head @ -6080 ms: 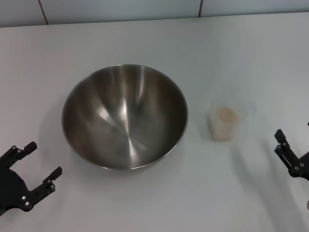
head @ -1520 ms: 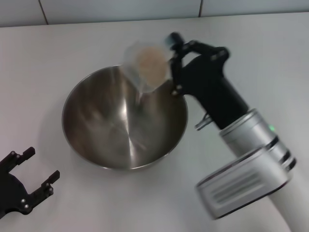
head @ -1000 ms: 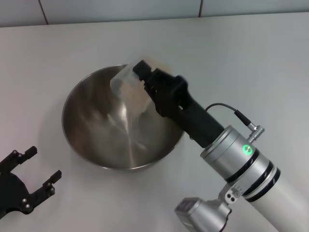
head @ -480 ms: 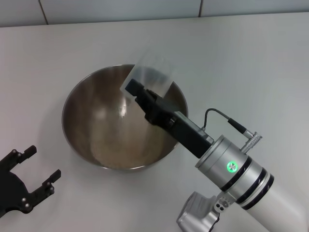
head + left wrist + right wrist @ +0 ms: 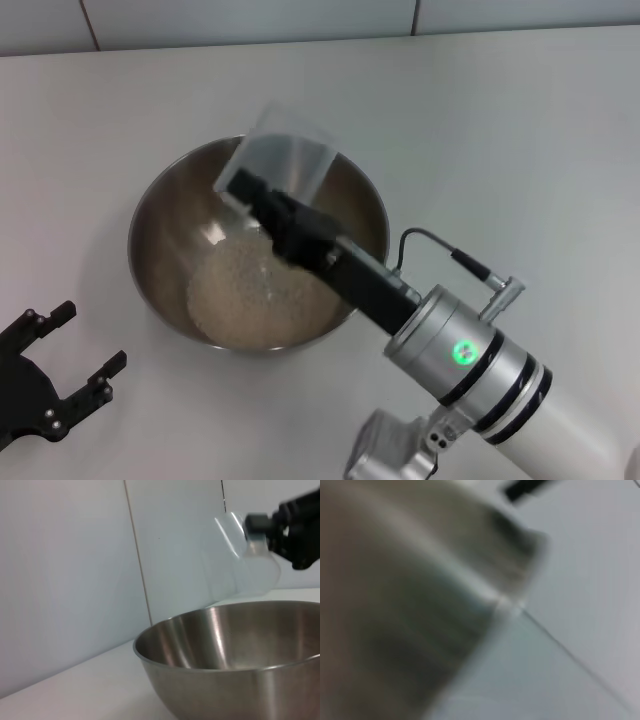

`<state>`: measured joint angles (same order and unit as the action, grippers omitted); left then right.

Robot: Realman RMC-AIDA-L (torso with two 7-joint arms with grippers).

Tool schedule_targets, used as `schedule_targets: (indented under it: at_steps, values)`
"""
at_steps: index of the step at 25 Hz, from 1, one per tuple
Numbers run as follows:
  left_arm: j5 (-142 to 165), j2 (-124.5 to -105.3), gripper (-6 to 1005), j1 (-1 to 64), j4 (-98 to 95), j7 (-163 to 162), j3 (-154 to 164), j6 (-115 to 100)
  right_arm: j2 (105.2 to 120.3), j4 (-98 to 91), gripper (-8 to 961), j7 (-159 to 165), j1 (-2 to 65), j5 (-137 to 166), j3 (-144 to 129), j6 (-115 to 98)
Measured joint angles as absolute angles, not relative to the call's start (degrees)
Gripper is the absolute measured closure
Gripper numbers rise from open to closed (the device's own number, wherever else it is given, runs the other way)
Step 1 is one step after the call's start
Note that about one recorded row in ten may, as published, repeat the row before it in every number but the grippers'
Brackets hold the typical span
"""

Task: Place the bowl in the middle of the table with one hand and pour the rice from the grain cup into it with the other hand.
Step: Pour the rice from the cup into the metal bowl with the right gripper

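The steel bowl [image 5: 160,225] stands on the white table [image 5: 520,130], with a pale heap of rice [image 5: 250,292] on its bottom. Above the bowl's far side my right gripper [image 5: 250,192] is shut on the clear grain cup [image 5: 292,150], which is tipped right over and looks empty. The left wrist view shows the bowl [image 5: 225,650] from the side, with the tilted cup [image 5: 252,565] and the right gripper [image 5: 295,527] above its rim. My left gripper [image 5: 88,338] rests open at the near left, apart from the bowl.
The right arm [image 5: 470,360] reaches diagonally from the near right over the bowl's near-right rim. A tiled wall [image 5: 250,20] bounds the table's far edge. Bare tabletop lies to the right and behind the bowl.
The right gripper has picked the cup up off the table, moved it left over the bowl and tipped it. The rice has dropped out and now lies heaped in the bowl. The left gripper has stayed put.
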<state>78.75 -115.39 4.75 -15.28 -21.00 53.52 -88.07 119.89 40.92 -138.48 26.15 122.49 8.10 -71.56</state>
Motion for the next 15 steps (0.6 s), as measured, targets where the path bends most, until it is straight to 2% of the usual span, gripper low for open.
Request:
schedule_targets:
  at_steps: [5,6,8,15]
  values:
    - [78.75,-115.37,244,4.88,-15.25,-21.01,53.52,-88.07,119.88,46.05,952,-109.26,22.87,121.43,12.00,-75.37]
    - [78.75,-115.34,244,4.97,-15.10,-21.00,53.52,-88.07,119.88,49.09,952,-96.52,20.53,119.97,14.93,-75.82]
    - [78.75,-115.34,244,4.99,-15.10,-21.01,53.52,-88.07,119.88,50.20,952,-92.21,19.79,118.93,15.78,-75.90]
    - [78.75,-115.40,244,5.01,-15.03,-21.01,53.52,-88.07,119.23,49.93,952,-46.04,17.24,113.92,20.37,-76.30]
